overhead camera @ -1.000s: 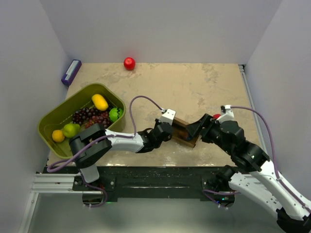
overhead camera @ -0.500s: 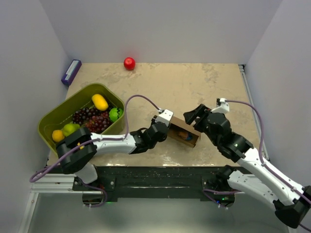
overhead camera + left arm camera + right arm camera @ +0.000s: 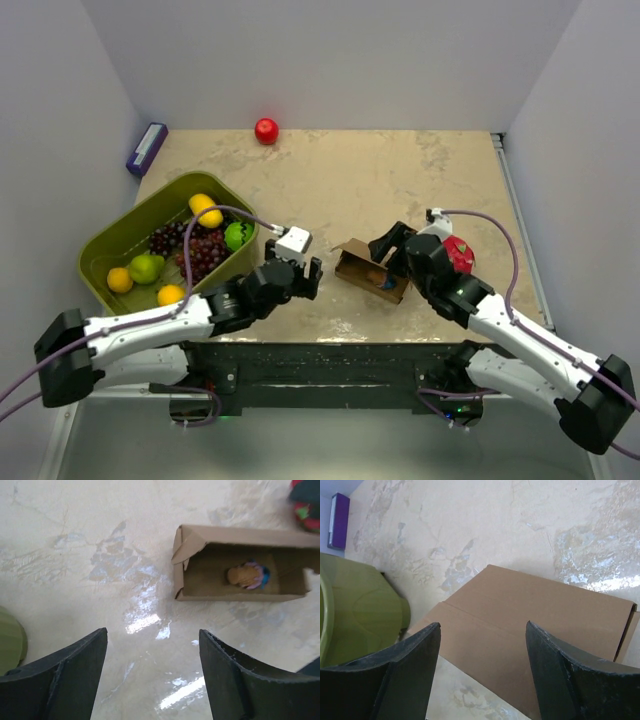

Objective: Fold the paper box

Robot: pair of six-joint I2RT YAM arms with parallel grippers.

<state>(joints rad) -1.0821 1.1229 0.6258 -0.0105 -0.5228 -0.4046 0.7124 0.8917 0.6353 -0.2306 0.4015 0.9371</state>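
Note:
The paper box (image 3: 368,269) is a slim brown cardboard box lying on the table between the two arms. In the left wrist view the paper box (image 3: 240,565) shows its open side, with one end flap bent inward and a small orange and blue object (image 3: 247,575) inside. My left gripper (image 3: 300,276) is open and stands apart from the box, to its left, with only bare table between the fingers (image 3: 152,631). My right gripper (image 3: 388,246) is open just above the box's right end. Its fingers straddle the flat brown panel (image 3: 530,625) without gripping it (image 3: 483,625).
An olive-green basket (image 3: 110,240) of fruit stands at the left, close to the left arm. A red ball (image 3: 266,130) and a purple block (image 3: 147,148) lie at the far edge. A red and green object (image 3: 458,253) sits beside the right arm.
My left gripper has opened, let go of the box and drawn back to the left. The right gripper has come down toward the box's end and hangs just above it. The box now lies free.

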